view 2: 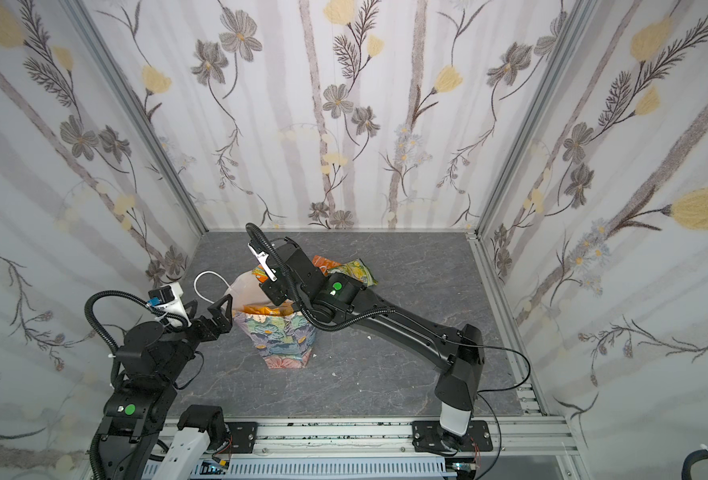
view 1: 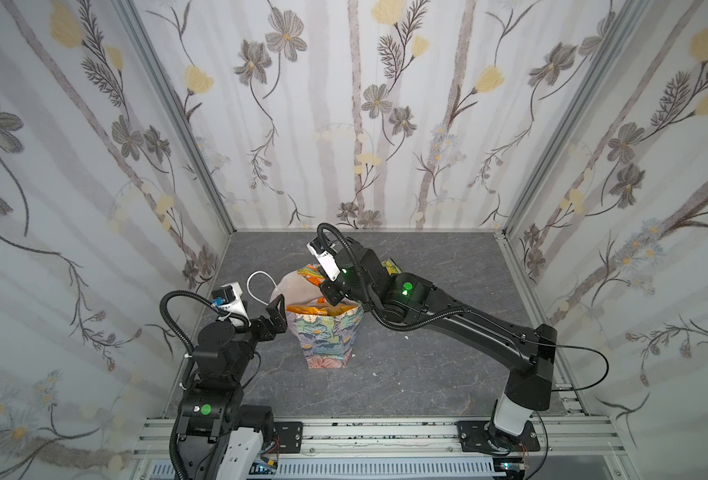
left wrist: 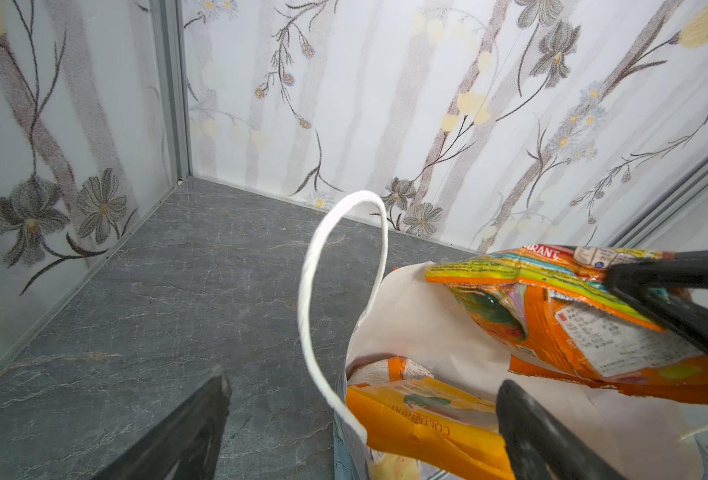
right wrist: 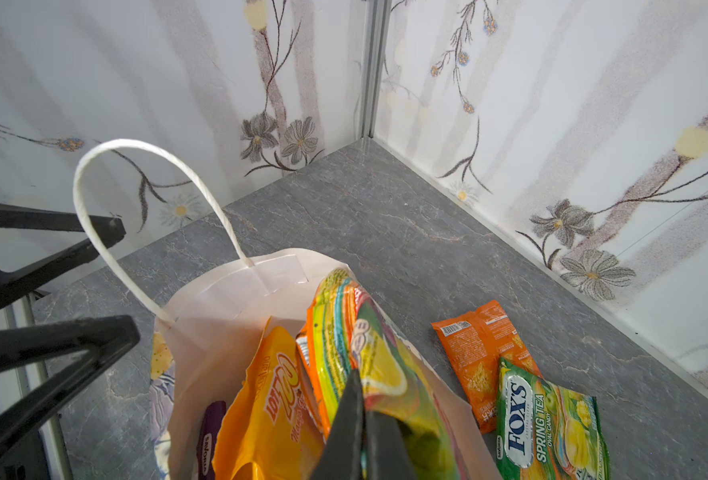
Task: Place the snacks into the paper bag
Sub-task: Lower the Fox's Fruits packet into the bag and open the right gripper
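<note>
The floral paper bag [view 1: 329, 338] [view 2: 285, 343] stands upright mid-table, its white inside [right wrist: 227, 299] showing. My right gripper [right wrist: 360, 395] [view 1: 328, 291] is shut on an orange, rainbow-striped snack packet [right wrist: 339, 332] [left wrist: 572, 328] hanging over the bag's mouth. Inside the bag lie an orange-yellow pack [right wrist: 277, 395] [left wrist: 418, 419] and a purple packet [right wrist: 211, 432]. My left gripper [left wrist: 364, 380] [view 2: 206, 309] is open, just outside the bag's left rim beside the white cord handle [left wrist: 314, 291], holding nothing. An orange packet [right wrist: 481, 357] and a green FOX'S packet [right wrist: 551, 428] lie on the table behind the bag.
The grey marbled tabletop [view 1: 427, 374] is closed in by flowered walls on three sides. The right arm [view 1: 468, 324] stretches low across the table's right half. A metal rail [view 1: 364, 436] runs along the front edge.
</note>
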`<state>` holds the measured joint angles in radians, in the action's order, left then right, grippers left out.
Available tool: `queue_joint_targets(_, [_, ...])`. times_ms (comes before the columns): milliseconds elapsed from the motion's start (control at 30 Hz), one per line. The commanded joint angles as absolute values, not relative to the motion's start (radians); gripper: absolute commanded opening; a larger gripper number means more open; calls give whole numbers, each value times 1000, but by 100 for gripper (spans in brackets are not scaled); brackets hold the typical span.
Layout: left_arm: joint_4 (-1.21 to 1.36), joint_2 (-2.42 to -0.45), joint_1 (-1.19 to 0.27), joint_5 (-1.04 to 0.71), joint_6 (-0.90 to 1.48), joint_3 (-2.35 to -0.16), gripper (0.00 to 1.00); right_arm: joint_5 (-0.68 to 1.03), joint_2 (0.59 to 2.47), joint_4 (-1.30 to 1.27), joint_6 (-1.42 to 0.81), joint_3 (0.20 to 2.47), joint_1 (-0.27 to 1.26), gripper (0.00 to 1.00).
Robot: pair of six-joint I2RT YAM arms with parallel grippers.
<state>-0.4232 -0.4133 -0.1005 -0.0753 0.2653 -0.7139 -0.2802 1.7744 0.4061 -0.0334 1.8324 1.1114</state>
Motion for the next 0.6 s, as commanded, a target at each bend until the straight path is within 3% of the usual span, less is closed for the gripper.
queue_joint_targets(0, [-399,-416,-98,-74,267,-712,100,-288,1776,348,-21,1818,1112,0])
queue_joint_targets(200, [-399,-417,-100,-72,267,-711,100,-287,1774,355,-20,1805,1113,1])
queue_joint_targets(300, [-398,-417,-99,-74,267,-711,100,-279,1770,359,-21,1806,1114,19])
queue_joint_targets(567, [-399,-417,-99,-72,268,-710,100,-213,1750,377,-41,1806,1118,29])
